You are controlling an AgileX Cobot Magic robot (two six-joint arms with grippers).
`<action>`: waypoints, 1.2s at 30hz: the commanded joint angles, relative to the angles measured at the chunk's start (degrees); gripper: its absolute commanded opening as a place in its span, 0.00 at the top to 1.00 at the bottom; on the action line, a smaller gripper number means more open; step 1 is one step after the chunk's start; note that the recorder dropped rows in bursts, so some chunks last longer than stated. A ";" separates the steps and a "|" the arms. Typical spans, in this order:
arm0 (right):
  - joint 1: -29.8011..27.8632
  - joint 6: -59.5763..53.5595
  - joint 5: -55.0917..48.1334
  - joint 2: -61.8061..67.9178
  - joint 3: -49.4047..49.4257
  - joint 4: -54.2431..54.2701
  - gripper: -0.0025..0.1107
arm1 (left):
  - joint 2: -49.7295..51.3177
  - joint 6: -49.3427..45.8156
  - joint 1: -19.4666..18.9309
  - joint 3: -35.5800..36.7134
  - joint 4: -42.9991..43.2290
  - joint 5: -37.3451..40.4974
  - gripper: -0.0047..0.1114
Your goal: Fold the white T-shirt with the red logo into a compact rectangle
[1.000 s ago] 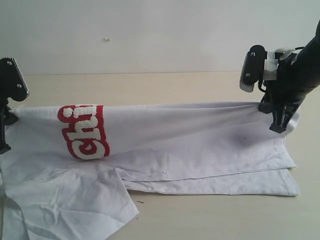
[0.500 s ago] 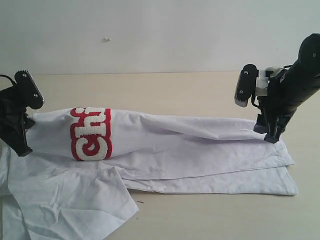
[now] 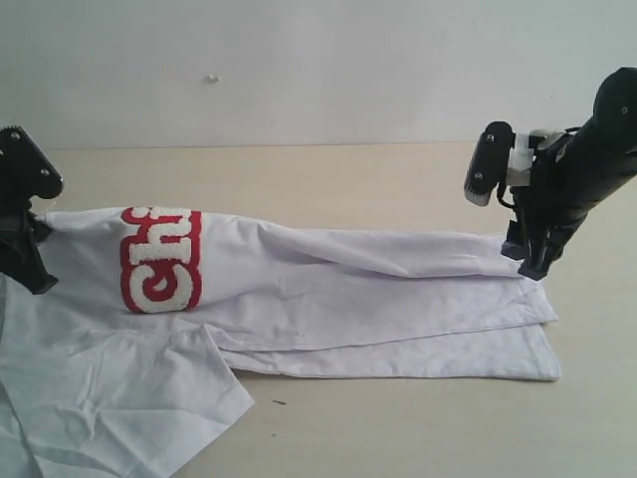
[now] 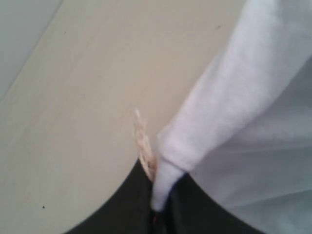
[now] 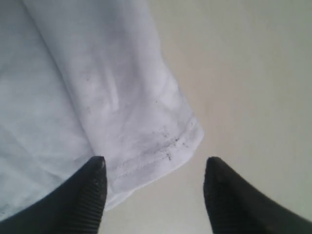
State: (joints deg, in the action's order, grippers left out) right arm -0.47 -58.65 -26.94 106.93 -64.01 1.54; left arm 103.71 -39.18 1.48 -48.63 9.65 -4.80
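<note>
**Item count.** One white T-shirt [image 3: 378, 299], one red logo [image 3: 159, 261], two grippers, one table [image 3: 398, 179].

**Position of the shirt.** In the exterior view the shirt lies on the table across the lower half of the frame, from the left edge to the lower right. A long ridge of cloth runs along its upper edge from left to right. The logo wraps over this ridge at centre left, and only part of the white lettering shows. One sleeve lies spread flat at the lower left. Two hem layers lie stacked at the lower right, with the lower layer showing below the upper one.

**Left gripper** [image 3: 35, 269]. It is located at the left edge of the frame, at the left end of the ridge. In the left wrist view the left gripper [image 4: 158, 209] has its fingers together, clamped on a bunched fold of the shirt [image 4: 253, 97]. The cloth runs away from the fingers above the table [image 4: 97, 97].

**Right gripper** [image 3: 528, 261]. It is located at centre right, at the right end of the ridge. In the right wrist view the right gripper [image 5: 155, 168] has its fingers wide apart and holds nothing. The stitched hem corner of the shirt [image 5: 122, 107] lies in the gap beneath them. Whether either finger touches the cloth cannot be determined.
</note>
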 commanded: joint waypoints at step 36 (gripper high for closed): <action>-0.18 -9.24 -31.17 10.66 -0.42 8.98 0.98 | -4.06 10.20 -2.63 -0.66 -4.97 4.80 0.57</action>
State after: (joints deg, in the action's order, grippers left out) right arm -0.70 -67.57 -59.09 116.95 -65.74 13.48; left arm 101.72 -31.01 -0.87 -49.09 5.55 -0.37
